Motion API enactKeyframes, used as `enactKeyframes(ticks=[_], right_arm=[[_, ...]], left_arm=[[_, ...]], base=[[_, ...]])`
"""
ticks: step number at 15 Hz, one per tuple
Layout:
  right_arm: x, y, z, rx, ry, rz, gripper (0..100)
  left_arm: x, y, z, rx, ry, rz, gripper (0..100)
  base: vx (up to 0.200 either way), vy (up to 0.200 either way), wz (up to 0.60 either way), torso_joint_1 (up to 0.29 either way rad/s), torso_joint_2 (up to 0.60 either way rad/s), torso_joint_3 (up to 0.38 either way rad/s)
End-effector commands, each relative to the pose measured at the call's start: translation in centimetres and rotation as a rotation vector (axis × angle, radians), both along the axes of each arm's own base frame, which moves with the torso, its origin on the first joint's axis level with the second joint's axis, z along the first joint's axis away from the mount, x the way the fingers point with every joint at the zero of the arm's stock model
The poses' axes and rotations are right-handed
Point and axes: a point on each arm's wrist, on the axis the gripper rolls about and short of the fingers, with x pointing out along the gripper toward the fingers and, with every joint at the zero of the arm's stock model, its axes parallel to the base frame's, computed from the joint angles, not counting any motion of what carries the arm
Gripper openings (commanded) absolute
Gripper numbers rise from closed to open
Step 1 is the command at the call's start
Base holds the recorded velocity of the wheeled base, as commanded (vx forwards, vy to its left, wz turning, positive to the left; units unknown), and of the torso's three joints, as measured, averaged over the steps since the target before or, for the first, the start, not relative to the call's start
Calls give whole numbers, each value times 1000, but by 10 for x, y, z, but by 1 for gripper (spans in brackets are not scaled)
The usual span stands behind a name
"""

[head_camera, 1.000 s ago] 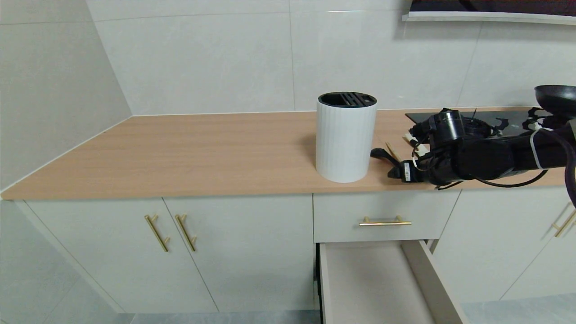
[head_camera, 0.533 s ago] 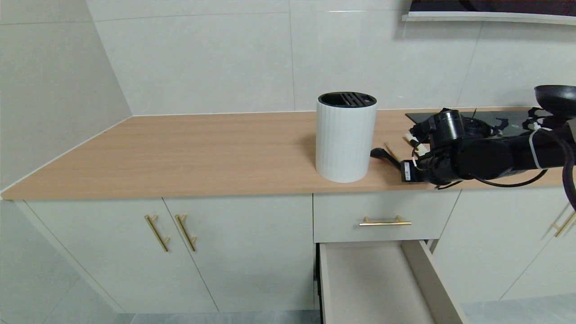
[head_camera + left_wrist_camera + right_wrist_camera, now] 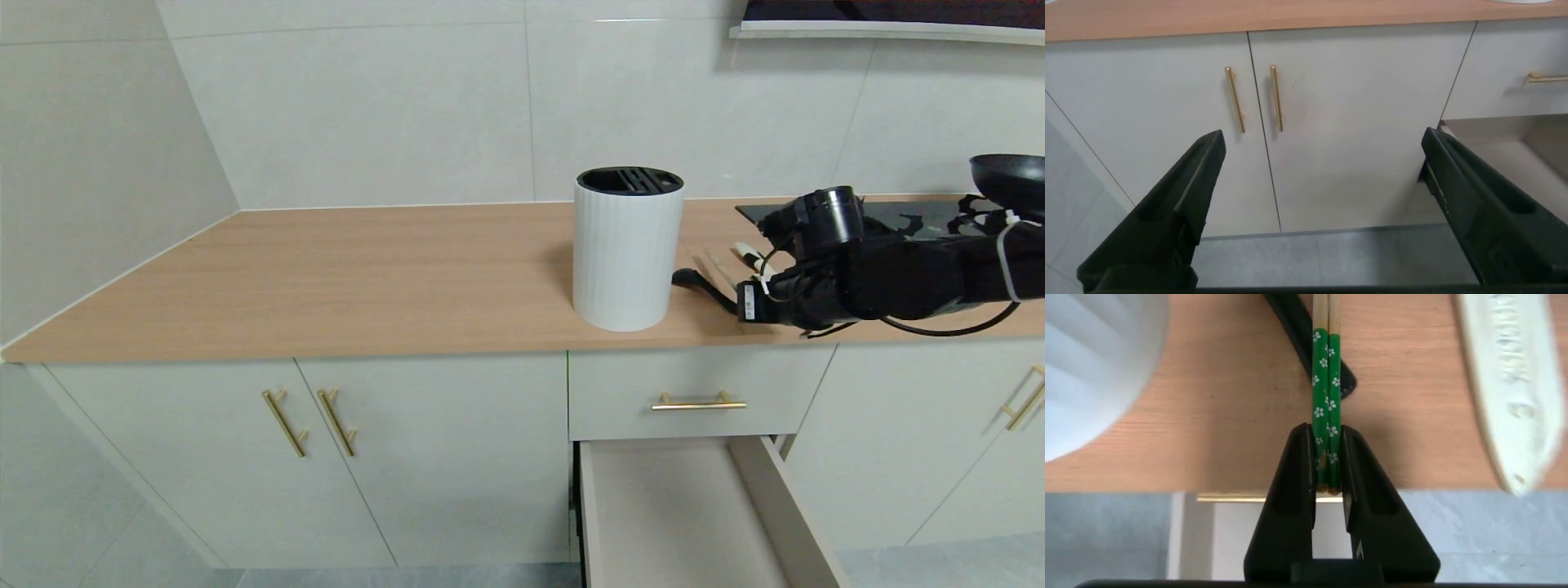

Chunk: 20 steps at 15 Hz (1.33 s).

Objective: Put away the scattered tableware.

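With right gripper [image 3: 1328, 445] jaws clenched on the chopsticks [image 3: 1324, 384] near the table [image 3: 326, 278] front edge beside the white holder [image 3: 627, 253], lift level, holding both sticks parallel.

Head view, right of centre: chopsticks [image 3: 712, 268] mostly hidden behind the right arm [image 3: 890, 282], only the pale ends show. Black utensil [image 3: 694, 280] beside them is half covered by the white holder [image 3: 627, 249] and the arm; type unclear. Pan [image 3: 1008, 175] cut by right edge, open drawer [image 3: 775, 498] cut by bottom edge. Right wrist view: chopsticks, black utensil and holder all run out of frame. White handle [image 3: 1507, 384] is blurred and also cut off, working end unseen. Left wrist view: left gripper [image 3: 1321, 147] finger bases cut by frame edge.
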Motion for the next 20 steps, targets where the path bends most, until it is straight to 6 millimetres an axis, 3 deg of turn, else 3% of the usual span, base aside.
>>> enactKeyframes(ticks=[1,9,13,16,20], right_arm=[[-42,-2,31,23,-49,19,0],[-165,-17,38,31,-38,113,0],[-197,-17,36,37,-37,175,0],[-219,-12,35,48,65,311,0],[-226,-4,26,58,140,415,0]], left_arm=[[0,0,0,0,0,1,100],[0,0,0,0,0,1,100],[0,0,0,0,2,1,100],[0,0,0,0,0,1,100],[0,0,0,0,2,0,100]], base=[[0,0,0,0,0,0],[0,0,0,0,0,0],[0,0,0,0,0,0],[0,0,0,0,0,0],[0,0,0,0,0,0]])
